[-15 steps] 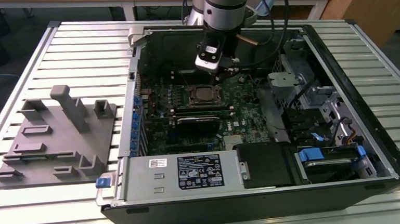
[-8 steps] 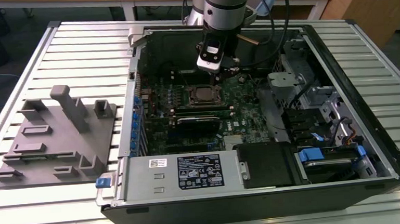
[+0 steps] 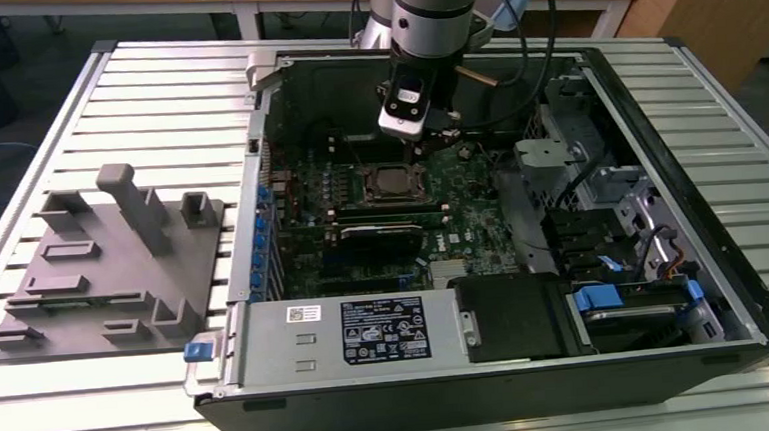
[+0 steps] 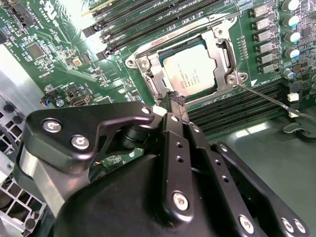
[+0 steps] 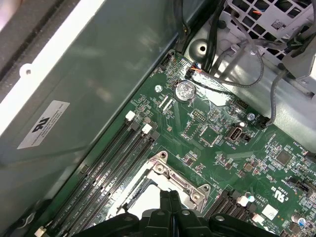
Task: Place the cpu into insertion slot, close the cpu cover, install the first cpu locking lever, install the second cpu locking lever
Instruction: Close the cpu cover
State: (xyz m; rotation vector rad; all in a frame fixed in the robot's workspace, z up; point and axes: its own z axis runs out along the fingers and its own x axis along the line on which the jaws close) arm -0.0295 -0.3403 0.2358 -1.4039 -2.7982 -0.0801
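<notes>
Tool (image 4: 175, 100) closed, at cpu cover (image 4: 222, 49) edge

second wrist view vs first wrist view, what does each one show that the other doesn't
Second wrist view: the cpu's top, seated in the insertion slot, and a thin lever rod beside it. First wrist view: a coin battery, the grey case wall with a label, cables. Both: the shut gripper, the socket's metal frame, green board, memory slots.

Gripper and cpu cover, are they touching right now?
Cannot tell. In the second wrist view the gripper tip overlaps the cpu cover edge, hiding any gap.
</notes>
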